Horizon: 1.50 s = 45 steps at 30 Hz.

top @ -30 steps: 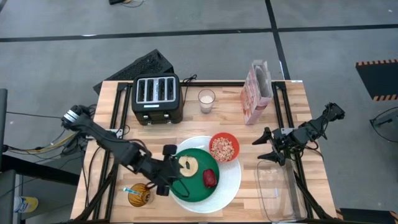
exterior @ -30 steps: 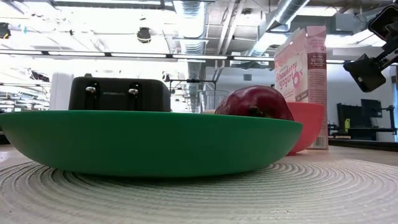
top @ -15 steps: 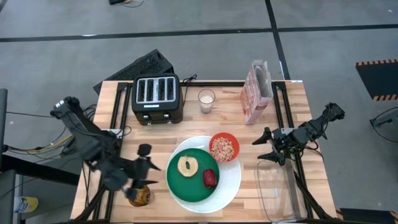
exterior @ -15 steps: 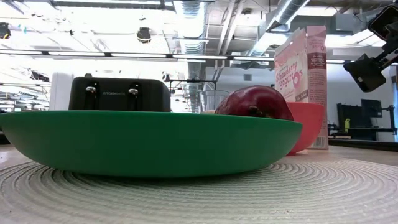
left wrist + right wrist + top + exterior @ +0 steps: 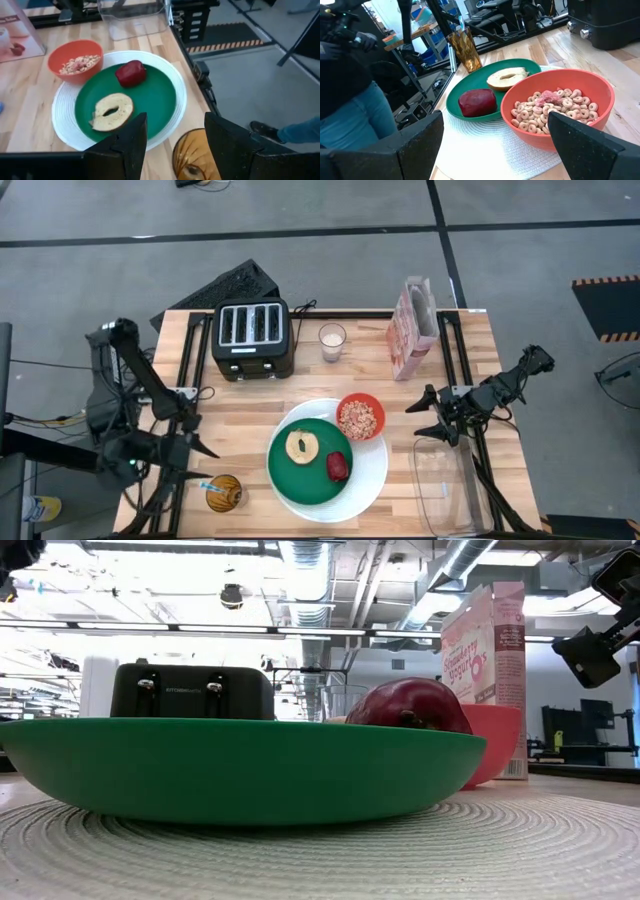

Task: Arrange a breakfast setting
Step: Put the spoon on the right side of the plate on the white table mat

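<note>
A large white placemat (image 5: 368, 478) lies on the table's near middle. A green plate (image 5: 300, 477) lies on it, holding round toasted bread (image 5: 303, 446) and a dark-red fruit (image 5: 338, 466). A red bowl (image 5: 360, 417) of cereal stands at the white placemat's far right edge. A blue-handled spoon (image 5: 208, 485) stands in an amber glass (image 5: 224, 493). My left gripper (image 5: 195, 446) is open and empty, left of the plate, above the table near the glass (image 5: 192, 155). My right gripper (image 5: 425, 415) is open and empty, right of the bowl (image 5: 555, 107).
A black toaster (image 5: 252, 338), a glass of milk (image 5: 332, 340) and a cereal box (image 5: 413, 328) stand along the far edge. A clear container (image 5: 440, 480) lies at the near right. A person in jeans (image 5: 350, 110) stands at the table's near side.
My left gripper has drawn back from over the bread on the green plate toward the table's left edge, and its arm has swung left with it. The bread stays lying on the green plate.
</note>
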Each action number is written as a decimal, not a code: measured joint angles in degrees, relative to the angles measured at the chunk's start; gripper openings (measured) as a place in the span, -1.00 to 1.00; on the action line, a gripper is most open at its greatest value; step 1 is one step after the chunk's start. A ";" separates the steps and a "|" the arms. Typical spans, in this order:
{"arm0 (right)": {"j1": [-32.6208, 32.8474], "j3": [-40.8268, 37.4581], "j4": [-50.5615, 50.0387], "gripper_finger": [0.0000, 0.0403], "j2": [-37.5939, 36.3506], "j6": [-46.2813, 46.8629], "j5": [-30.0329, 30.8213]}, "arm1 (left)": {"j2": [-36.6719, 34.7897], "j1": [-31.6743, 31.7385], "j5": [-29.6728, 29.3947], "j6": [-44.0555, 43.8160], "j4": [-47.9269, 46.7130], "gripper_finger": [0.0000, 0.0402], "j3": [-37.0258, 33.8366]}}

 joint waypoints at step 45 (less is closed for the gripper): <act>0.00 0.00 -0.02 0.88 -0.01 0.02 0.00 | -1.16 -17.66 -19.00 -14.27 37.49 -0.09 -31.97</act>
